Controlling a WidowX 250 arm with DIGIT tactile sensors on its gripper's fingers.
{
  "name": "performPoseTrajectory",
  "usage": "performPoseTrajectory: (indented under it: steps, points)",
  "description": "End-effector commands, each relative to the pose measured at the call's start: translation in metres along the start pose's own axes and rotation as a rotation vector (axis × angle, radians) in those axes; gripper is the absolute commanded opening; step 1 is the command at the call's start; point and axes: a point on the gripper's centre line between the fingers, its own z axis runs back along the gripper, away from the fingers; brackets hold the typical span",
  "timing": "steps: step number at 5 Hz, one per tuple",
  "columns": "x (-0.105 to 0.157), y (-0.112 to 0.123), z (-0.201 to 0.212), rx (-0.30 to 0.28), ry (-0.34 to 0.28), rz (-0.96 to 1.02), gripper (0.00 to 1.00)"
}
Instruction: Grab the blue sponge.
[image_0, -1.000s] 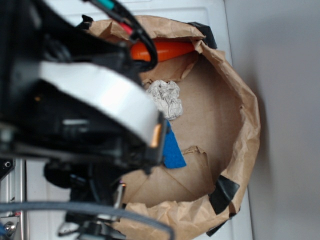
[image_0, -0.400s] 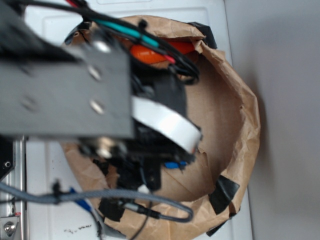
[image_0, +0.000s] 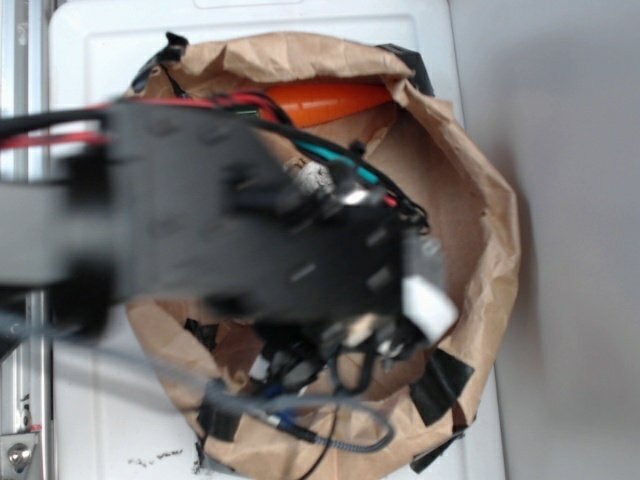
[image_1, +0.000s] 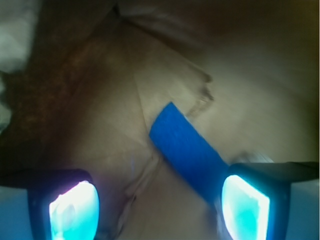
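The blue sponge (image_1: 186, 149) is a flat bright blue strip lying on the brown paper floor of the bag (image_0: 470, 190). In the wrist view it runs diagonally from the middle down to the right fingertip (image_1: 245, 210). My gripper (image_1: 159, 210) is open and empty a hand's width above the bag floor, its fingers wide apart. The sponge's lower end reaches the right finger; the left finger (image_1: 72, 210) stands apart from it. In the exterior view my arm (image_0: 230, 235) hides the sponge and the gripper.
An orange toy carrot (image_0: 325, 100) lies along the bag's far rim. A crumpled white paper wad (image_0: 312, 178) peeks out beside the arm and shows at the wrist view's left edge (image_1: 12, 35). The bag's crumpled walls surround the arm. Black tape patches (image_0: 440, 385) hold the rim.
My arm has swung right and down into the bag. It now covers the blue sponge and most of the paper wad in the exterior view.
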Motion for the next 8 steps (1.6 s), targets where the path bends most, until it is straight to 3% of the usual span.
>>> performPoseTrajectory:
  steps: [1,3,4,5,6,7,8]
  points:
    - [0.006,0.003,0.016,0.021,-0.056,-0.002,1.0]
    - [0.006,0.003,0.016,0.021,-0.056,-0.002,1.0]
    - [-0.006,0.011,0.016,-0.033,-0.041,-0.059,1.0]
    - [-0.024,0.021,0.022,-0.049,-0.117,-0.113,1.0]
    - [-0.023,0.029,0.01,-0.016,-0.171,-0.122,1.0]
    - [-0.016,0.025,-0.004,-0.002,-0.18,-0.139,1.0]
    - [-0.012,0.011,-0.026,0.066,-0.191,-0.166,1.0]
